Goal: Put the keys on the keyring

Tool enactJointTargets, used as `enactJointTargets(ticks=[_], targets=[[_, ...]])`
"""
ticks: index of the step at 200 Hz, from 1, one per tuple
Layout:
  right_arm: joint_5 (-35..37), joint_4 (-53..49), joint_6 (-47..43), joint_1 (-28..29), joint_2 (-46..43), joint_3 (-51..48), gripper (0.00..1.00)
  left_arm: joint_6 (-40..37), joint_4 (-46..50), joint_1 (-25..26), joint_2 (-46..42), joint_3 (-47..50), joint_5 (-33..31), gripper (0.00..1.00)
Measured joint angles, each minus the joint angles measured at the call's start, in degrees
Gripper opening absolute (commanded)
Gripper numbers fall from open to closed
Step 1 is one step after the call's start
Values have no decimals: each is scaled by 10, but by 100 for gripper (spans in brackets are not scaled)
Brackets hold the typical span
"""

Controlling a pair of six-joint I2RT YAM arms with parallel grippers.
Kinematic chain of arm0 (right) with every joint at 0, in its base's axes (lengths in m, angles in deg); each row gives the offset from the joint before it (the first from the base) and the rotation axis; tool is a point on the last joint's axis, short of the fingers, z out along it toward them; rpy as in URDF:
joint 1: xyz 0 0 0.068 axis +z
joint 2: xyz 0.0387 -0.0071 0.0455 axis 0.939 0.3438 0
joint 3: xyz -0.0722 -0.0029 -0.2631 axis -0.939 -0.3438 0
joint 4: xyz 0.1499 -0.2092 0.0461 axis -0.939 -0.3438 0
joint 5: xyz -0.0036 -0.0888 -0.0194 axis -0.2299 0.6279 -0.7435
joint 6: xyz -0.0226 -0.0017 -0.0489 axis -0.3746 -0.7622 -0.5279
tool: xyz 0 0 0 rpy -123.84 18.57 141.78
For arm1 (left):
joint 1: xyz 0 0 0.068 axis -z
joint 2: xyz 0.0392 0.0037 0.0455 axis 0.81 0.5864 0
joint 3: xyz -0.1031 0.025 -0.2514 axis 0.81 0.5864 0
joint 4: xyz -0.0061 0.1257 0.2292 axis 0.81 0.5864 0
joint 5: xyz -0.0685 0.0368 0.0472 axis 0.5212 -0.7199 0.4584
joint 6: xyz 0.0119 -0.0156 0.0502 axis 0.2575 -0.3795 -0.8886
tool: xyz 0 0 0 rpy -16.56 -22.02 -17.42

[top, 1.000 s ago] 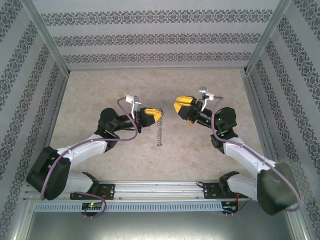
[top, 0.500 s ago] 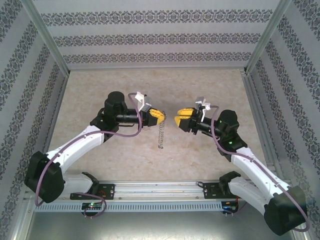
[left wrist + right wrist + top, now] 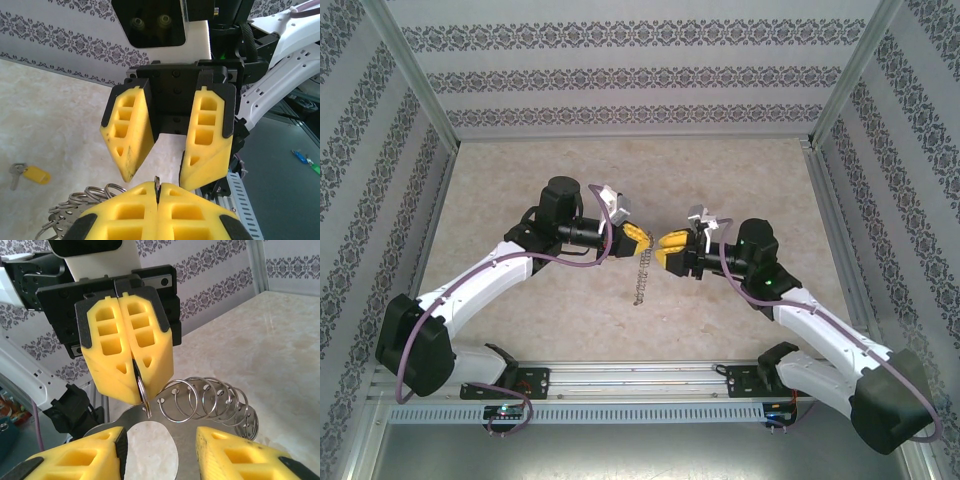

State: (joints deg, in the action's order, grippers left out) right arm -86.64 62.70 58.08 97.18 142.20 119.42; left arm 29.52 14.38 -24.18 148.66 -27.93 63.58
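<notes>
Yellow foam fingers of the left hand are clenched flat together on a thin metal loop of the keyring, whose silvery split rings fan out in a row just beside the grip. The right hand faces it tip to tip, released, its jaws parted just short of the keyring with nothing between them. The small yellow-headed key lies well apart on the pale marbled surface.
</notes>
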Motion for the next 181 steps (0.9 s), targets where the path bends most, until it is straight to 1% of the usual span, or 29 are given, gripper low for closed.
enactJointTargets(ticks=[77, 111, 130, 142, 174, 179, 181], targets=[[0, 4, -2, 19, 18, 17, 40, 0, 7, 0, 0, 0, 1, 0], [1, 16, -2, 24, 25, 21, 34, 0, 7, 1, 3, 0, 2, 0], [1, 20, -3, 25, 32, 23, 28, 0, 7, 1, 4, 0, 2, 0], [0, 22, -4, 25, 35, 24, 23, 0, 7, 1, 5, 0, 2, 0], [-2, 20, -11, 25, 36, 27, 5, 0, 7, 0, 5, -1, 0, 0], [-2, 19, -9, 25, 36, 27, 0, 0, 7, 0, 5, -1, 0, 0], [-2, 20, -11, 25, 36, 27, 0, 0, 7, 0, 5, -1, 0, 0]])
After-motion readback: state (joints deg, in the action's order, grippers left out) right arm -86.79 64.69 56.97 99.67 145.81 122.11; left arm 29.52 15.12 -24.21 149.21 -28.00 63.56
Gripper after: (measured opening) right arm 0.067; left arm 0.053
